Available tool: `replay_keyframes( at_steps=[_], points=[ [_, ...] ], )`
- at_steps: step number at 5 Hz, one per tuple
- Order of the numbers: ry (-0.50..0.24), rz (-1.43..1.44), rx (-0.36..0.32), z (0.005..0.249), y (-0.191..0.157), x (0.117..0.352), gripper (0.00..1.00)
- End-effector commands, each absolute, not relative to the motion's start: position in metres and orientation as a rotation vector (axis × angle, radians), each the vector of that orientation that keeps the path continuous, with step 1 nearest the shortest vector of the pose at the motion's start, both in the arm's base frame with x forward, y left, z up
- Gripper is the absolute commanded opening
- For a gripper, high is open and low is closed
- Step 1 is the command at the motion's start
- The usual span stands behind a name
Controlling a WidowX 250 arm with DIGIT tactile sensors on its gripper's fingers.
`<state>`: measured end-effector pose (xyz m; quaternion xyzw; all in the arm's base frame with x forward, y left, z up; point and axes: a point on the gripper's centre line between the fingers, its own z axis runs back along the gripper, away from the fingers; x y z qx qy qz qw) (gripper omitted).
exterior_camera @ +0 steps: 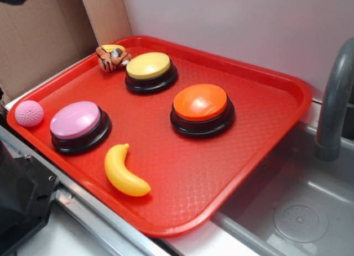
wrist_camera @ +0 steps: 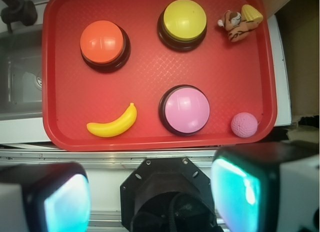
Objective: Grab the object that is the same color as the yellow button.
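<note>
A glossy yellow toy banana (exterior_camera: 126, 172) lies on the red tray (exterior_camera: 265, 123) near its front edge; in the wrist view the banana (wrist_camera: 114, 124) is at the tray's lower left. The yellow button (exterior_camera: 148, 66) stands at the tray's back; it also shows in the wrist view (wrist_camera: 184, 19). My gripper (wrist_camera: 152, 194) is open and empty, held high above the robot's base outside the tray's near edge. Its fingers (wrist_camera: 235, 192) frame the bottom of the wrist view. The gripper itself does not show in the exterior view.
An orange button (exterior_camera: 200, 103) and a pink button (exterior_camera: 76, 121) also stand on the tray. A tiger plush (exterior_camera: 112, 57) lies at the back corner, a pink ball (exterior_camera: 29, 113) at the left edge. A grey sink (exterior_camera: 298, 212) with a faucet (exterior_camera: 334, 95) is right.
</note>
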<state>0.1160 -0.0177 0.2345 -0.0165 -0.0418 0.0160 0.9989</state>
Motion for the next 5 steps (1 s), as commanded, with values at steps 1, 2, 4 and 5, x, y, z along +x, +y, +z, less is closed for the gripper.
replay_keyframes(
  at_steps=[1, 2, 4, 5],
  points=[
    [-0.084, 0.032, -0.033, 0.234, -0.018, 0.116, 1.0],
    [-0.08, 0.079, -0.102, 0.219, -0.022, 0.117, 1.0],
    [-0.067, 0.269, -0.081, 0.165, -0.032, 0.124, 1.0],
    [-0.047, 0.359, -0.057, 0.14, -0.039, 0.131, 1.0]
  ],
)
